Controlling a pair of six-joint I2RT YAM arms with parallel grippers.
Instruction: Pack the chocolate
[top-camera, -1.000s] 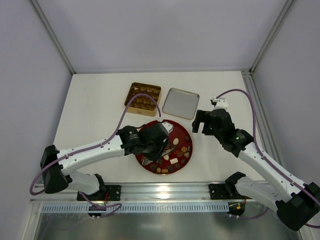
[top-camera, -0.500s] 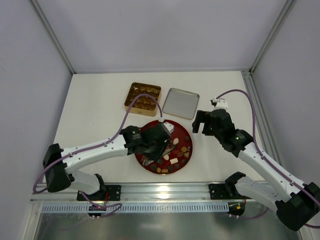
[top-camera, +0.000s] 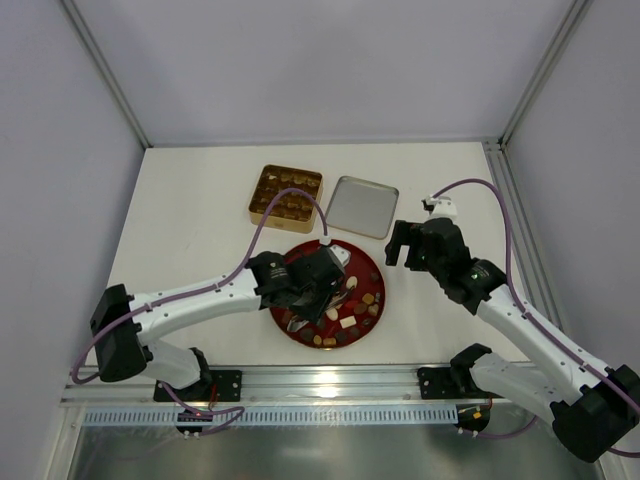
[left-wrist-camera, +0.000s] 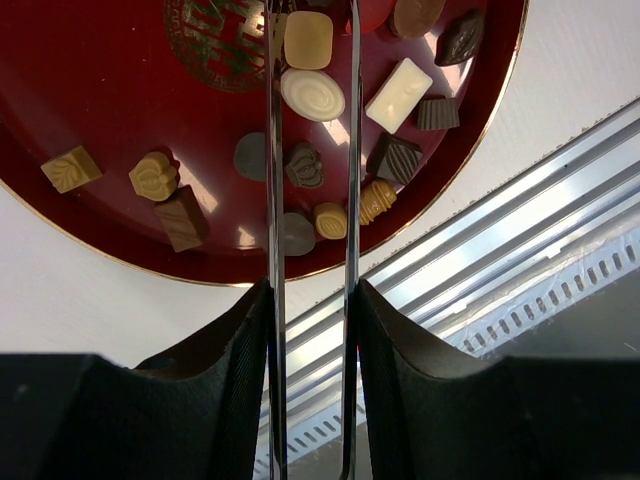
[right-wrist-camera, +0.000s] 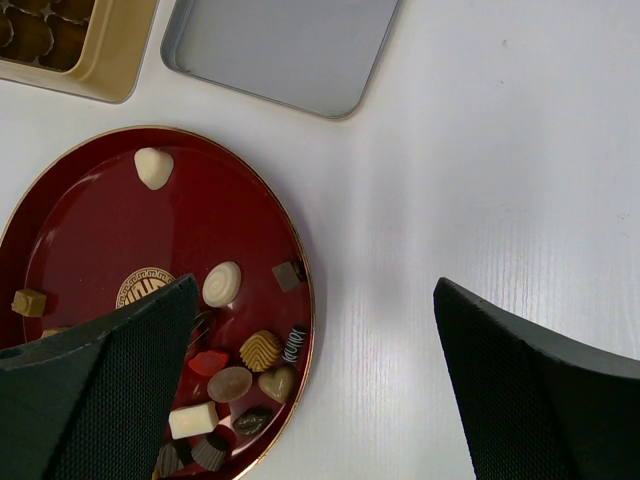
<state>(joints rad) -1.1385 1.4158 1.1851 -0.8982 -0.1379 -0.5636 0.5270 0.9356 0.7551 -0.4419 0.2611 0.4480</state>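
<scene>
Bright, even overhead light, soft shadows, glare on the red plate (left-wrist-camera: 120, 130), blurred near gripper pads (right-wrist-camera: 95, 400)

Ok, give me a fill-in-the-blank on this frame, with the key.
1. The loose chocolates lie on a dark ____ plate.
2. The arm reaching over the plate is the ____ one, its gripper above the sweets.
3. The silver lid lies to the ____ of the gold tin in the top view.
4. The right gripper hangs wide ____, holding nothing.

Missing words: red; left; right; open
</scene>
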